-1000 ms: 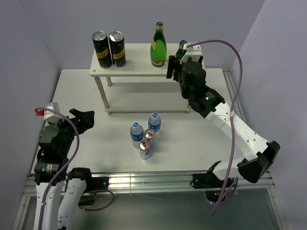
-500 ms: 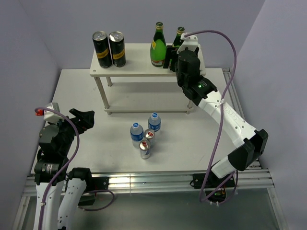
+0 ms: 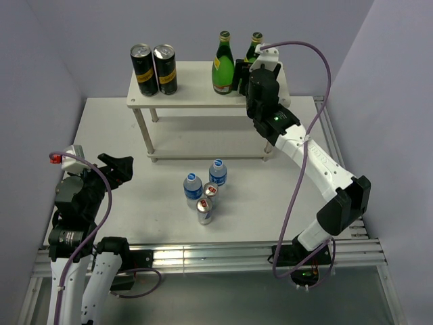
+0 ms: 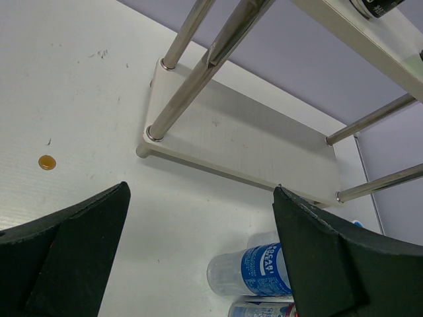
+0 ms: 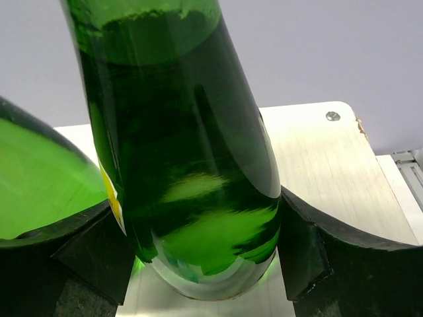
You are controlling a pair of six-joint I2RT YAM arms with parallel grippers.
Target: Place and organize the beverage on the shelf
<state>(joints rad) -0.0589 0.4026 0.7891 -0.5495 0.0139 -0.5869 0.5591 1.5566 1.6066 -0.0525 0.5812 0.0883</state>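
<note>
Two bottles now meet on the top board of the white two-tier shelf [image 3: 196, 87]: the right gripper [image 5: 198, 254], clamped on the second green glass bottle [image 3: 256, 42], has brought it beside the first green glass bottle [image 3: 222, 64]. Left gripper [image 4: 198, 257] gapes wide; four small drinks [image 3: 205, 211] wait on the bench [image 3: 122, 135].

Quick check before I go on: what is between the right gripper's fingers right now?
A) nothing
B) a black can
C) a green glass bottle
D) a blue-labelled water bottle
C: the right wrist view shows a green glass bottle clamped between the fingers of the right gripper, over the top board of the shelf and next to the other green bottle.
</note>
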